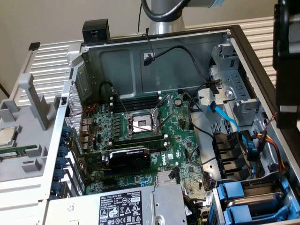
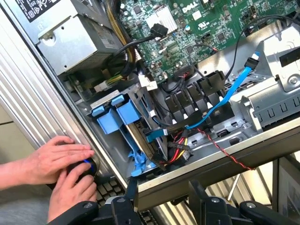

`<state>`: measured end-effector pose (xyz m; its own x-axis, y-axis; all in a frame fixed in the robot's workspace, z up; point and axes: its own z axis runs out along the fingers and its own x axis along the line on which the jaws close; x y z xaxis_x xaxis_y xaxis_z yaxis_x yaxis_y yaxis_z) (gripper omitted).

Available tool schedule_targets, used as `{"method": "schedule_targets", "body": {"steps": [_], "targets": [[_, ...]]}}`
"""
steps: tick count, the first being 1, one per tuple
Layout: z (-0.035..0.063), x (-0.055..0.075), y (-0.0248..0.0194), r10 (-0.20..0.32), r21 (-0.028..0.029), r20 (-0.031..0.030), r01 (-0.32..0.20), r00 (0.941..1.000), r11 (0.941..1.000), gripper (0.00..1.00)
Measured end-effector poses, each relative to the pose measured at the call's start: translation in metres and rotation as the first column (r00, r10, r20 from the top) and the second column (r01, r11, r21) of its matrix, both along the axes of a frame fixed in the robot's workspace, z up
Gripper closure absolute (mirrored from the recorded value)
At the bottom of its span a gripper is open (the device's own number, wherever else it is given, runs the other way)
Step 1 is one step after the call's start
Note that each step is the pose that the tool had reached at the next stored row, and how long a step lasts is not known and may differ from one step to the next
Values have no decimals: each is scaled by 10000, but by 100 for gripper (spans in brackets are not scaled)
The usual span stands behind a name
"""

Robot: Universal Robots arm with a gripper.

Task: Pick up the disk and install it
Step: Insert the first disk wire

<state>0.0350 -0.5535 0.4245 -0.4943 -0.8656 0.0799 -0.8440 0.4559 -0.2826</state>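
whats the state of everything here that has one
grey metal computer case: open, side panel off
silver processor socket: levers raised, no cooler fitted
black gripper: open, holding nothing
blue plastic disk frames: slotted side by side in the case
person's hands: resting on a blue-lit round knob

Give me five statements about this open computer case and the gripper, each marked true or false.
1. The fingers stand apart with nothing between them. True.
2. A person's hands rest on the motherboard. False: the hands rest outside the case, on a round knob.
3. A blue cable runs through the case. True.
4. The power-supply box lies outside the case. False: the power-supply box sits inside, beside the motherboard.
5. Blue frames sit in the drive bay. True.
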Motion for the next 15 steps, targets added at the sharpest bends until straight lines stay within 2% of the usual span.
{"method": "schedule_targets", "body": {"steps": [2, 4, 7, 11, 15], "targets": [[1, 0, -38, 5, 0, -54, -5, 10000, 10000, 45], [1, 0, -52, 37, 0, -114, -37, 9999, 10000, 45], [1, 0, -54, 201, 4, -196, -201, 9996, 9998, 45], [1, -1, -54, 619, 28, -342, -618, 9975, 9981, 45], [0, 1, -54, 1211, 38, -424, -1210, 9917, 9926, 45]]}}
